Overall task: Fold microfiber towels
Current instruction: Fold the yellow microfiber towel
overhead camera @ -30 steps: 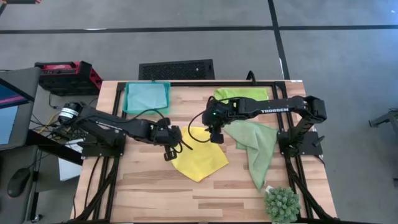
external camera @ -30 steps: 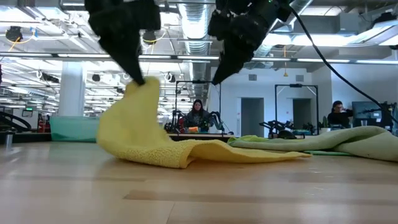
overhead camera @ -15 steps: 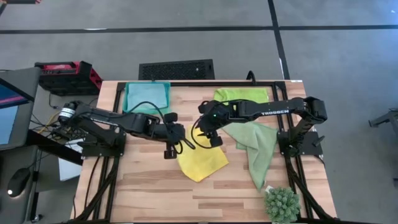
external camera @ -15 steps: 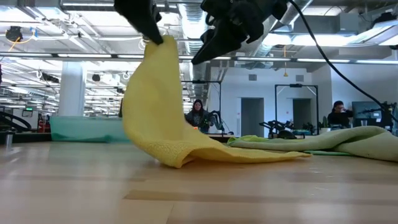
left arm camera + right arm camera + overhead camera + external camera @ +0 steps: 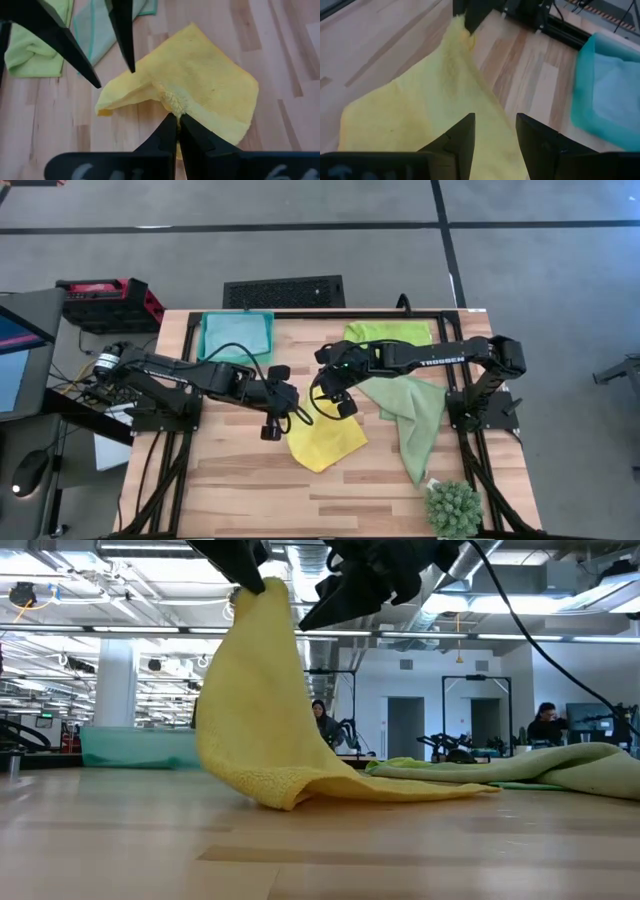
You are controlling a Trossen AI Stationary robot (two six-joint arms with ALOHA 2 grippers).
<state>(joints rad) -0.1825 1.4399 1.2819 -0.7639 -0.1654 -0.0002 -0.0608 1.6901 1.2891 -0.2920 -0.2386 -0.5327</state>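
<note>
My left gripper (image 5: 176, 119) is pinched shut on a corner of the yellow towel (image 5: 325, 436), holding it up off the table (image 5: 240, 480) while the rest of the cloth drapes down and lies on the wood. My right gripper (image 5: 494, 131) hangs just beside it above the same towel, fingers apart and empty.

Right of the yellow towel, the sage green towel (image 5: 415, 415) lies rumpled, and the lime green towel (image 5: 388, 332) sits at the far edge behind it. The teal tray (image 5: 237, 337) holds the light blue towel (image 5: 620, 85) at the far left corner. A small spiky plant (image 5: 453, 507) stands at the near right corner.

The near left stretch of wood is bare. My two wrists are close together over the middle.
</note>
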